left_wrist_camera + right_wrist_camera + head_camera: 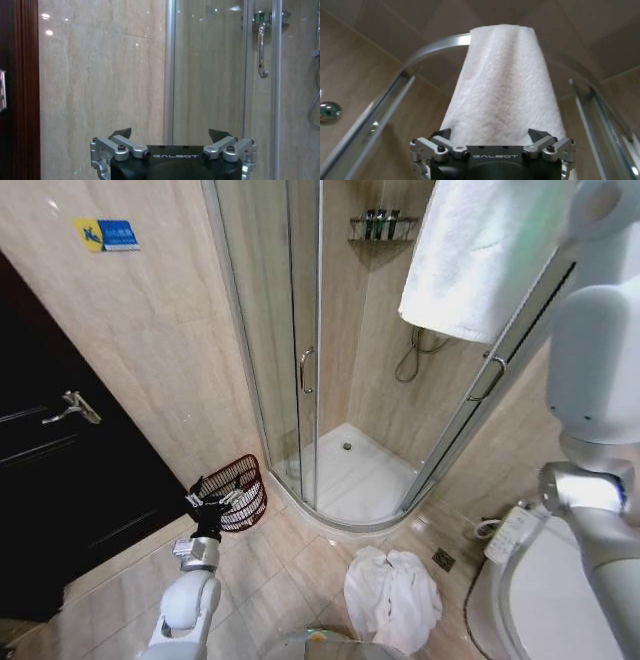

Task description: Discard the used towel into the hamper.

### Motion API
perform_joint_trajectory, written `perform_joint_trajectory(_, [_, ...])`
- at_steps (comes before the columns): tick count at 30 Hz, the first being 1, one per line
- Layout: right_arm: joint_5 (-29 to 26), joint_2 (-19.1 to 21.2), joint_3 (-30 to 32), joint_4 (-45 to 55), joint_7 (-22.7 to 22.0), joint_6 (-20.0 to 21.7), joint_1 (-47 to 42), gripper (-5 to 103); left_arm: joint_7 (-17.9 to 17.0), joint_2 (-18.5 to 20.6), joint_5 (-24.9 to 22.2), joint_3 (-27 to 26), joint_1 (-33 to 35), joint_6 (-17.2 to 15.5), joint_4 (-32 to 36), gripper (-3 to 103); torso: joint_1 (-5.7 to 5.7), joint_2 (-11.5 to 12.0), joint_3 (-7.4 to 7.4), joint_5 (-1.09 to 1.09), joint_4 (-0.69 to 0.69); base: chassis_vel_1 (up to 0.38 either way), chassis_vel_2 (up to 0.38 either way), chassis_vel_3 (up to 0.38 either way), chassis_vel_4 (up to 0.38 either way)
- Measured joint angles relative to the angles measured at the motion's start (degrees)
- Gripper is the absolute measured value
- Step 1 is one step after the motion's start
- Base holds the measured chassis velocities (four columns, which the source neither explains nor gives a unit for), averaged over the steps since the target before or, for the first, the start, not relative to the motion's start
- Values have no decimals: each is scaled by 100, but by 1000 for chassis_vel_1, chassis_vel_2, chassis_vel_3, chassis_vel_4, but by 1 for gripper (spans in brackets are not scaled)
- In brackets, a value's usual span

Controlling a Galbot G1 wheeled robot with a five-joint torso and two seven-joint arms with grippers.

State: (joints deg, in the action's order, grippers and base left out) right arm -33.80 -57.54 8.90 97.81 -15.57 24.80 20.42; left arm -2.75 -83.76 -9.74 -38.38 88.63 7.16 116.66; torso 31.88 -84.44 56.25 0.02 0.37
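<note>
A white towel (480,250) hangs draped over the shower's curved top rail (435,45) at the upper right. My right arm (595,360) is raised to it. In the right wrist view the right gripper (490,133) is open at the towel (505,82), which runs down between the fingertips (442,133) and on behind the gripper. A second white towel (392,595) lies crumpled on the floor tiles. The hamper (240,485), a small dark reddish wire basket, stands tilted by the wall left of the shower. My left gripper (208,505) hangs open right in front of it, facing the wall and glass (170,133).
A dark door (60,480) with a lever handle fills the left side. The glass shower enclosure (305,370) with its white tray (350,475) takes the middle. A toilet (540,590) stands at the lower right. Open floor lies between the hamper and the crumpled towel.
</note>
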Motion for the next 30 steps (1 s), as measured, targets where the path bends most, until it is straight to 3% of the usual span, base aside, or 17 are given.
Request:
perform_joint_trajectory(6, [-325, -60, -278, -397, -241, 96, 550, 100, 17, -4, -1, 38, -91, 7, -51, 100, 0, 0, 0, -4, 2, 0, 0, 0, 0])
perform_joint_trajectory(10, [-743, -137, -508, -568, -865, 399, 978, 100, 27, -1, 2, 61, -167, 27, -104, 100, 0, 0, 0, -4, 3, 0, 0, 0, 0])
perform_joint_trajectory(14, [-829, -131, -588, -593, -966, 477, 1073, 103, 34, 0, 2, 61, -178, 61, -142, 100, 0, 0, 0, -3, 3, 0, 0, 0, 0])
perform_joint_trajectory(21, [-999, -69, -705, -628, -942, 458, 1131, 84, 37, -5, -38, 36, -131, 228, -254, 100, 1, 0, 0, -1, 2, 0, 0, 0, 0])
perform_joint_trajectory(23, [-1038, -63, -726, -628, -928, 449, 1145, 73, 37, 9, -63, 11, -122, 261, -266, 100, 1, 0, 0, -2, 2, 0, 0, 0, 0])
perform_joint_trajectory(30, [-1098, -24, -757, -617, -925, 442, 1160, 51, 37, 42, -136, -39, -90, 304, -268, 100, 1, 0, 0, -2, 3, 0, 0, 0, 0])
